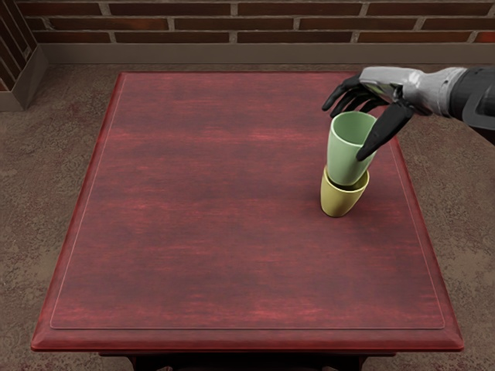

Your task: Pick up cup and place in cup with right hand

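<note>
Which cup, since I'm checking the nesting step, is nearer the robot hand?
The green cup. It is the upper one, right by the robot hand; the yellow cup is below it, farther from the hand.

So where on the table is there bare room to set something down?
The table is bare from its left edge to the yellow cup, and from that cup to the front edge. It is crowded where the right hand reaches around the green cup.

Green cup (348,147) partly inside yellow cup (340,202), right hand (387,87) alongside, red table (201,209)
</note>
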{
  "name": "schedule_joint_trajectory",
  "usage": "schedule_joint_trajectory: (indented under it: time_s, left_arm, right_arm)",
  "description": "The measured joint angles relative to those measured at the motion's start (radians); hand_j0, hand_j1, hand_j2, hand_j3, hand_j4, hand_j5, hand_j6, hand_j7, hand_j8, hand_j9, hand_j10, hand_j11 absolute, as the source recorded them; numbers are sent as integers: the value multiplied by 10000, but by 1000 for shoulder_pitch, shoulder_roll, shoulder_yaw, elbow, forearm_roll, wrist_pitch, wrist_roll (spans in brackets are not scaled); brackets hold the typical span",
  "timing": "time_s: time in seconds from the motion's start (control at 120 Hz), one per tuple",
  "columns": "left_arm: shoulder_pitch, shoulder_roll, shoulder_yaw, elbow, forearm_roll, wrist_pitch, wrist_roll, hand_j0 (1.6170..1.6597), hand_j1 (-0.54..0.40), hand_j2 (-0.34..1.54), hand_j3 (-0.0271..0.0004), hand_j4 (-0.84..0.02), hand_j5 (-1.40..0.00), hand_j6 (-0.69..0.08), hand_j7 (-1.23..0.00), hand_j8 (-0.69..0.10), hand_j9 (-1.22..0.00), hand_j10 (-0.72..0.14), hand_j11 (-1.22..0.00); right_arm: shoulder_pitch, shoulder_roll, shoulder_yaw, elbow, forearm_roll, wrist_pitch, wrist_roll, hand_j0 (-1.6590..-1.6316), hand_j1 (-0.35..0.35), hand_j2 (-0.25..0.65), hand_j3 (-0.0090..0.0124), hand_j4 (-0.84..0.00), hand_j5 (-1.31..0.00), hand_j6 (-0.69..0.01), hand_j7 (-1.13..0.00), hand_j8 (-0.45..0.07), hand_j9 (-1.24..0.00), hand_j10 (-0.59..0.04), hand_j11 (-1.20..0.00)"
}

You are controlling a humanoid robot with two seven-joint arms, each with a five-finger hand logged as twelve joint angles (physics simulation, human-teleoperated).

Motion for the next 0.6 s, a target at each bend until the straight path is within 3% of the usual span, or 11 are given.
schedule_joint_trajectory:
  time_s: [0.6]
  left_arm:
    - [0,0,0,0,0,0,0,16581,3489,-2,0,1,0,2,0,2,0,1,0]
  right_arm:
    - [-62,23,1,-7,-76,-66,0,-16577,918,1106,-2,-4265,-5540,-4318,-5534,-3267,-5576,-3485,-5559]
